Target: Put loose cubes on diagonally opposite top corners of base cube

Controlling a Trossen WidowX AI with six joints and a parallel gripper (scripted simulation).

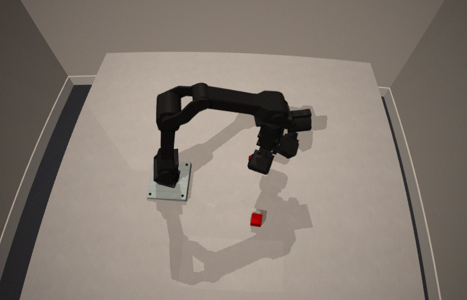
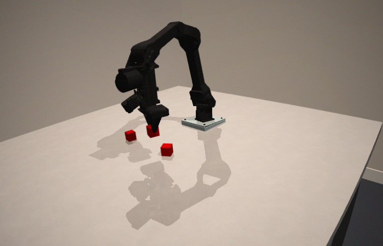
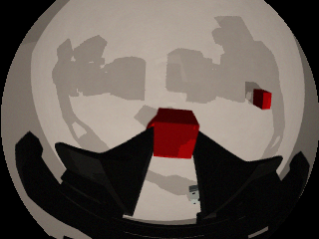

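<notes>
Three red cubes look alike, so I cannot tell which is the fixed base cube. My gripper [image 1: 266, 151] [image 2: 154, 129] [image 3: 175, 133] points down and is shut on one red cube [image 2: 149, 131] [image 3: 172, 142], held above the table between the fingertips. In the top view the arm and fingers hide nearly all of it. A second red cube [image 1: 249, 158] [image 2: 130, 135] stands on the table, mostly covered by a finger in the top view and hidden in the wrist view. A third red cube [image 1: 256, 219] [image 2: 166, 149] [image 3: 262, 99] stands on the table, apart from the gripper.
The arm's metal base plate [image 1: 169, 194] [image 2: 204, 127] is bolted to the pale table [image 1: 340, 167] [image 2: 279, 158]. Arm shadows fall across the table around the cubes. Walls stand behind the table.
</notes>
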